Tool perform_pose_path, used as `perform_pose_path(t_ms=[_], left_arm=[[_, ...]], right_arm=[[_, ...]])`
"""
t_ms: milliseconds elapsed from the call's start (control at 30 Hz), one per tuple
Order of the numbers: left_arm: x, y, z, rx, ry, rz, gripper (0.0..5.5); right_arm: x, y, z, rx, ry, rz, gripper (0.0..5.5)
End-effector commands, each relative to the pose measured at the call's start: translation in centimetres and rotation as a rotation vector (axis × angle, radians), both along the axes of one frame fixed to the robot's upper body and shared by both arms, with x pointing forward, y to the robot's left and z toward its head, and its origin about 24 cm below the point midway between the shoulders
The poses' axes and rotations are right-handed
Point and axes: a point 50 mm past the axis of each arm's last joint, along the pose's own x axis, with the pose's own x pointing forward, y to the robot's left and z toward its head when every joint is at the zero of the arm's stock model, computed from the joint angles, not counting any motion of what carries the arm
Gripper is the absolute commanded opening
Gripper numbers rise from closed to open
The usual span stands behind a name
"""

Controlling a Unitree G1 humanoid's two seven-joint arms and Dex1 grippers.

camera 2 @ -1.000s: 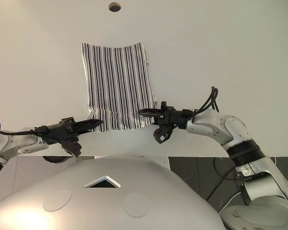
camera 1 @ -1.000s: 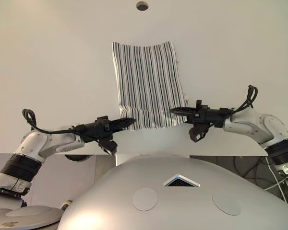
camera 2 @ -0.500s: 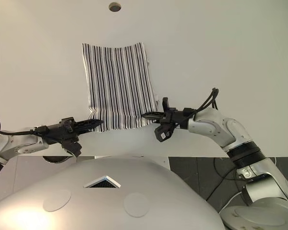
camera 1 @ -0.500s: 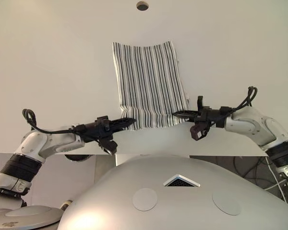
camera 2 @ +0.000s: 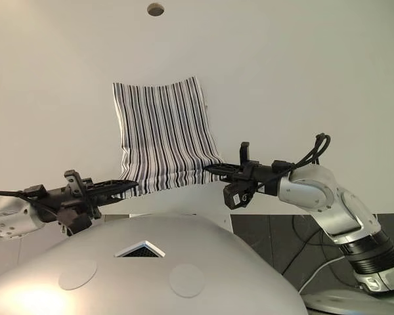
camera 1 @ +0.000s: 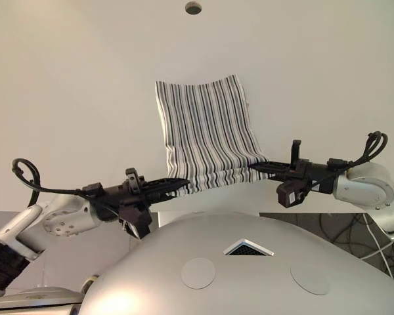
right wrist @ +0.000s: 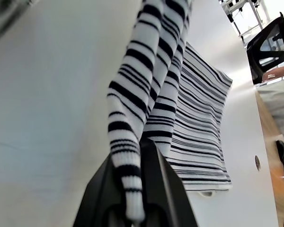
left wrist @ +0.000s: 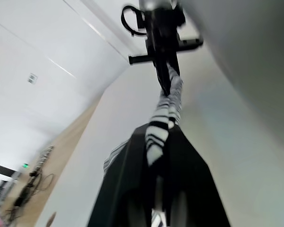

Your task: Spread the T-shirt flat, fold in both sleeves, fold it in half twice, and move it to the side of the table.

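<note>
A striped T-shirt (camera 1: 207, 125), folded to a narrow rectangle, lies near the middle of a white table (camera 1: 72, 98), its far edge flat and pointing toward a small round hole (camera 1: 193, 8) in the tabletop. The left gripper (camera 1: 180, 183) pinches the near left corner and the right gripper (camera 1: 257, 168) pinches the near right corner. Both sets of jaws are pressed together on the cloth. The near hem hangs lifted off the table between them, sagging into a soft fold. The two arms reach in from opposite sides at the table's near edge, their fingers aimed toward each other.
</note>
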Motion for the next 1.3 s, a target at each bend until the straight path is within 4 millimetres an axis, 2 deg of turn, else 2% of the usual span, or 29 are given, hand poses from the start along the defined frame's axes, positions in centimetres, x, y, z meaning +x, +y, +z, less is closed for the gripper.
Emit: perform_pose_path(t_ms=[33,167,267,433,600,700,800,967,1167,1200,1300], left_arm=[[0.3,0.3,1.6,-0.012,0.047,0.0,0.22],[0.2,0.7,1.9,0.006,0.075,-0.011,0.22],[0.9,1.0,1.8,0.028,0.027,0.019,0.22],[4.7,1.6,1.6,0.033,-0.12,0.2,0.22],[8.0,2.5,0.1,0.101,-0.219,0.336,0.22],[9.4,2.9,-1.1,0.171,-0.268,0.37,0.22],[10.6,3.4,-2.3,0.234,-0.296,0.393,0.22],[12.0,4.1,-3.9,0.291,-0.306,0.413,0.22],[13.4,5.0,-5.3,0.346,-0.308,0.477,0.22],[13.6,5.1,-5.8,0.371,-0.301,0.48,0.49],[13.9,4.9,-7.8,0.444,-0.268,0.463,1.1]], right_arm=[[-0.7,-0.2,1.1,-0.025,0.033,-0.008,0.0],[-1.4,-0.2,2.0,-0.016,0.059,-0.02,0.0],[-0.9,0.1,3.0,0.02,0.03,-0.038,0.0],[3.1,0.7,4.1,0.089,-0.115,-0.12,0.0],[6.5,1.4,3.0,0.081,-0.1,-0.122,0.0],[8.2,2.2,2.5,0.086,-0.037,-0.094,0.0],[10.6,3.1,1.4,0.06,0.017,-0.081,0.0],[13.9,4.4,0.5,0.042,0.028,-0.077,0.0],[16.4,4.4,-0.4,0.013,0.0,-0.112,0.0],[16.6,4.3,-0.8,0.003,-0.002,-0.117,0.38],[17.1,4.4,-2.1,-0.019,0.019,-0.135,1.04]])
